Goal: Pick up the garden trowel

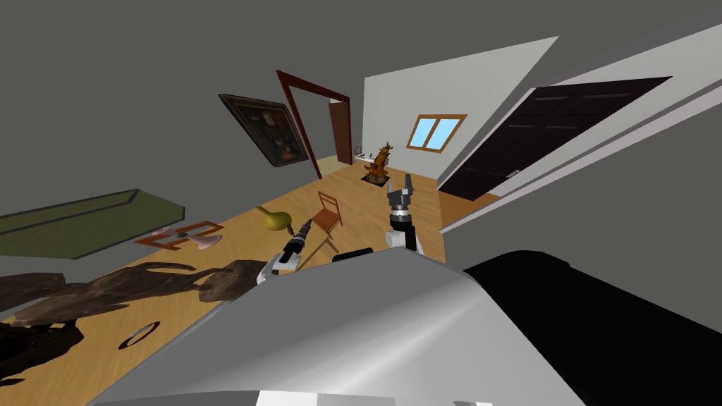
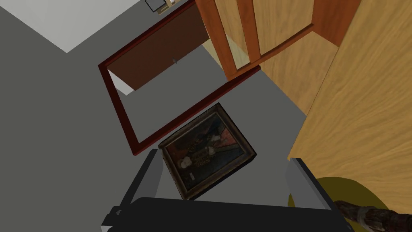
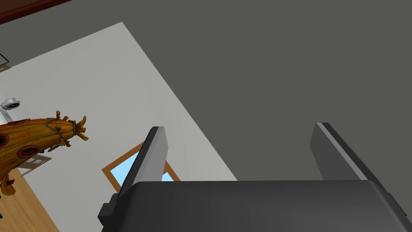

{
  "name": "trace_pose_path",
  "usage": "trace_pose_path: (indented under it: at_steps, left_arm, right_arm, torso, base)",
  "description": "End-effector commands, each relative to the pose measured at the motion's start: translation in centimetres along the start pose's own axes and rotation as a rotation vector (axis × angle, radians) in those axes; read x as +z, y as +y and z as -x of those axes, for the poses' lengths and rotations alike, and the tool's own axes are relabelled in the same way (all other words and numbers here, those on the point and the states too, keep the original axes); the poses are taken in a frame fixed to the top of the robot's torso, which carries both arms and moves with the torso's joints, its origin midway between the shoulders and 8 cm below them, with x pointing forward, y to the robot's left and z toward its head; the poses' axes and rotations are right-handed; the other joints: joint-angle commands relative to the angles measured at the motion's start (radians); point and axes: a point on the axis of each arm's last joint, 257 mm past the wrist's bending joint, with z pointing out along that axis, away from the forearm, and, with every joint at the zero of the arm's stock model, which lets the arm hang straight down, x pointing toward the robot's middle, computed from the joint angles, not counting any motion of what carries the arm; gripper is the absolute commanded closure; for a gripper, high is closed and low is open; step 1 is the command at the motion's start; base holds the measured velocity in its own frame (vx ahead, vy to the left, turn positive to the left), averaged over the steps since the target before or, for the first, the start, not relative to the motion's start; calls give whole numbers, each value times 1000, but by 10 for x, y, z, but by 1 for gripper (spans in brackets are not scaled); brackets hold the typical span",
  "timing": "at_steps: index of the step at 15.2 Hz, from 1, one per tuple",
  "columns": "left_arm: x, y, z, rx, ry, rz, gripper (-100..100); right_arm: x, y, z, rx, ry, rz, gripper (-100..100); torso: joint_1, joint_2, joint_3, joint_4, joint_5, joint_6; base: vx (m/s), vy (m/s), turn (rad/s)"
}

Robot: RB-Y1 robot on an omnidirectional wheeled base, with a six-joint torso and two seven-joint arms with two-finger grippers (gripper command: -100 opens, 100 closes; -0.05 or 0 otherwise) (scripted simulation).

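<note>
Left gripper low over the wood floor, jaws wide apart, holding nothing. Yellow gourd-like thing just beside it, chair just past. Right gripper raised, jaws equally wide, empty. Floor strip narrow, with 1 open doorway ahead and a dark door right. Garden trowel: cannot tell it from the floor clutter.

no legible text, labels or numbers

Left gripper, right gripper: dark box bodies, two thin grey blade fingers each (one edge paler). Forearms white, wrists dark.
</note>
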Motion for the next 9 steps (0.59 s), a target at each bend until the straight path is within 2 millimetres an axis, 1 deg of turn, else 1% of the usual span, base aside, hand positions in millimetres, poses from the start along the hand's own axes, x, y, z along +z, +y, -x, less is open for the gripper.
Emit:
trace_pose_path:
  at_steps: [1, 2, 3, 4, 5, 6, 7, 8, 9]
  left_arm:
    - [-1, 20, -1, 20, 13, 45, -100]
    - [-1, 21, -1, 20, 13, 46, -100]
    - [3, 28, 4, 49, 19, 64, -100]
    - [0, 39, 1, 49, 24, 85, -100]
    - [0, 41, 1, 49, 24, 89, -100]
    - [4, 45, 7, 77, 28, 101, -100]
    - [3, 48, 7, 77, 30, 108, -100]
    - [0, 57, 5, 76, 34, 126, -100]
    - [0, 60, 5, 76, 35, 131, -100]
  right_arm:
    - [0, 0, 0, 0, 0, 0, 0]
    - [0, 0, 0, 0, 0, 0, 0]
    - [0, 0, 0, 0, 0, 0, 0]
    - [0, 0, 0, 0, 0, 0, 0]
    - [0, 0, 0, 0, 0, 0, 0]
    - [0, 0, 0, 0, 0, 0, 0]
    - [0, 0, 0, 0, 0, 0, 0]
    - [0, 0, 0, 0, 0, 0, 0]
    - [0, 0, 0, 0, 0, 0, 0]
  torso:
    - [0, 0, 0, 0, 0, 0]
    - [0, 0, 0, 0, 0, 0]
    - [0, 0, 0, 0, 0, 0]
    - [0, 0, 0, 0, 0, 0]
    - [0, 0, 0, 0, 0, 0]
    - [0, 0, 0, 0, 0, 0]
    - [0, 0, 0, 0, 0, 0]
    - [0, 0, 0, 0, 0, 0]
    - [0, 0, 0, 0, 0, 0]
  base:
    - [-3, 5, -42]
    - [-3, 4, -13]
    - [-4, 4, -33]
    - [-4, 4, -43]
    - [-3, 4, -13]
    - [-3, 3, -36]
    - [-3, 5, -42]
    - [-2, 4, -16]
    - [0, 0, 0]
